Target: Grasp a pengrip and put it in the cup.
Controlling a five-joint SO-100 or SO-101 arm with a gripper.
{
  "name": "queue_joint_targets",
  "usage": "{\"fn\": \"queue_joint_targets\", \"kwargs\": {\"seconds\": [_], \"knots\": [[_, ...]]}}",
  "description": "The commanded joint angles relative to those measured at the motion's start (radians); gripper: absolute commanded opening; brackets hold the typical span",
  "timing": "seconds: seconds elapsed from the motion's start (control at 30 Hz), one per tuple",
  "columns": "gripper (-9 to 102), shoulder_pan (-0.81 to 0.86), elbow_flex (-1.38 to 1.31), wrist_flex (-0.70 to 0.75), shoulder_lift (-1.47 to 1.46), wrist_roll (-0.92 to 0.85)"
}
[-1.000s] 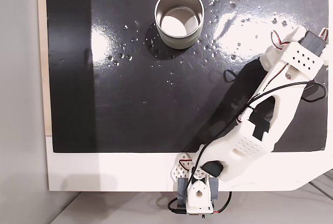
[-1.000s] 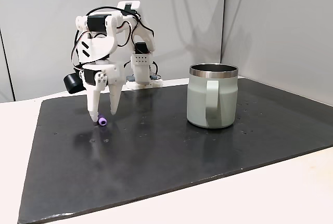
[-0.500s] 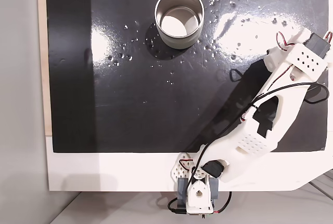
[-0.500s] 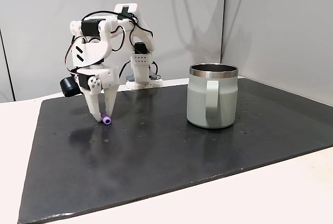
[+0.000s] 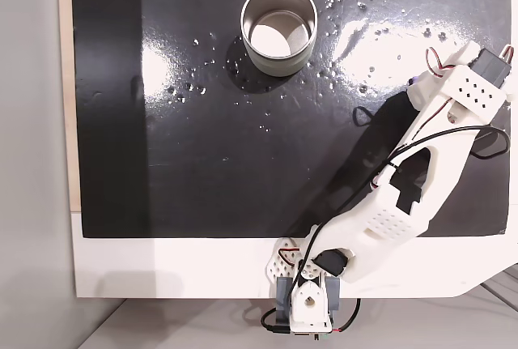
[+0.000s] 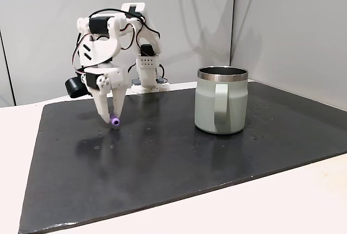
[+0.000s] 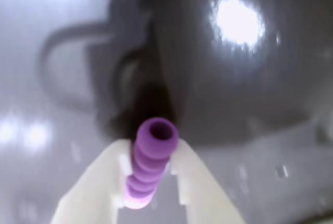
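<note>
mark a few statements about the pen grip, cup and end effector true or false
1. The end effector is shut on the pengrip. True.
2. The pengrip lies inside the cup. False: it is between the fingers, away from the cup.
3. The cup stands upright on the black mat. True.
4. The pengrip rests on the mat. False: it is held just above it.
</note>
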Motion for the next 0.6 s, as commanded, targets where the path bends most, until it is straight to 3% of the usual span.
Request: {"fn": "queue_joint_targets", "kwargs": {"seconds": [0.0, 0.57], "knots": [[0, -0.054, -0.028, 0.015, 0.183, 0.008], [0, -0.39, 0.118, -0.058, 0.727, -0.069]]}}
